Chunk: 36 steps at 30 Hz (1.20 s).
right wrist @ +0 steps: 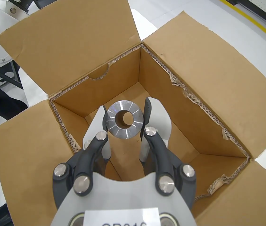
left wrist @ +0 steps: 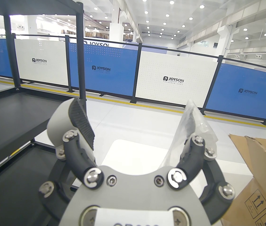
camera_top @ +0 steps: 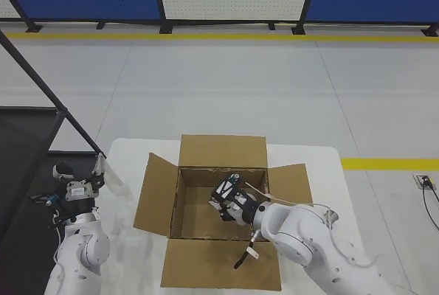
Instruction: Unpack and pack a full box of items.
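Between the fingers of the right gripper, clenches a metal ring with the open, seemingly bare-floored box just below them, and spreads the left gripper released, a clear bag clinging to one finger, likely past the end of unpacking, repacking just begun.

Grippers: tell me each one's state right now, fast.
Left gripper: open, a clear plastic bag clinging to one finger.
Right gripper: closed on a metal ring, over the open box.
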Each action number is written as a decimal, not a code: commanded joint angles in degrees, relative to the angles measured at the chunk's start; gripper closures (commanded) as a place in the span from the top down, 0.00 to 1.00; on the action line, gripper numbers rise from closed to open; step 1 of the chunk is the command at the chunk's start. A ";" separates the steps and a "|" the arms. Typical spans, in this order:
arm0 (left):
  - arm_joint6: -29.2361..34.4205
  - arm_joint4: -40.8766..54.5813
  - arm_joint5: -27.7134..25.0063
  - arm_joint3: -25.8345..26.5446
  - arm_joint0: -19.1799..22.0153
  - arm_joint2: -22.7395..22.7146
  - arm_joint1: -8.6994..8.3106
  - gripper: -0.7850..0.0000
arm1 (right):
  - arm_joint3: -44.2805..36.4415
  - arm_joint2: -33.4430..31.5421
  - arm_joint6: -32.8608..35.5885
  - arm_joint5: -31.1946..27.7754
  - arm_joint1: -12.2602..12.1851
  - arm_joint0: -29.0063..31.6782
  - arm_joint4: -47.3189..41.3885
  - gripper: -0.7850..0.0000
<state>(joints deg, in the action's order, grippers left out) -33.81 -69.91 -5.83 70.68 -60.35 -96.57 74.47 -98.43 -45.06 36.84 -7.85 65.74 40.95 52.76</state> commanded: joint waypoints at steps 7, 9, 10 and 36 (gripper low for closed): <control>0.00 0.00 0.00 0.00 0.00 0.00 0.00 1.00 | 8.31 4.16 0.10 -0.45 2.94 -6.27 -3.98 0.00; 0.00 0.00 0.00 0.00 0.00 0.00 0.00 1.00 | 13.23 7.67 2.08 1.54 5.07 -10.48 -4.87 0.00; 0.00 0.00 0.00 0.00 0.00 0.00 0.00 1.00 | 15.52 9.57 3.31 2.83 6.27 -12.55 -5.22 0.00; 0.00 0.00 0.00 0.00 0.00 0.00 0.00 1.00 | 60.32 23.74 1.57 -5.27 25.36 -24.72 -14.83 0.53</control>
<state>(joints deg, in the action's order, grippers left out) -33.81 -69.91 -5.83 70.68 -60.35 -96.57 74.47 -38.45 -21.25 38.49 -12.94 90.93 16.27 37.84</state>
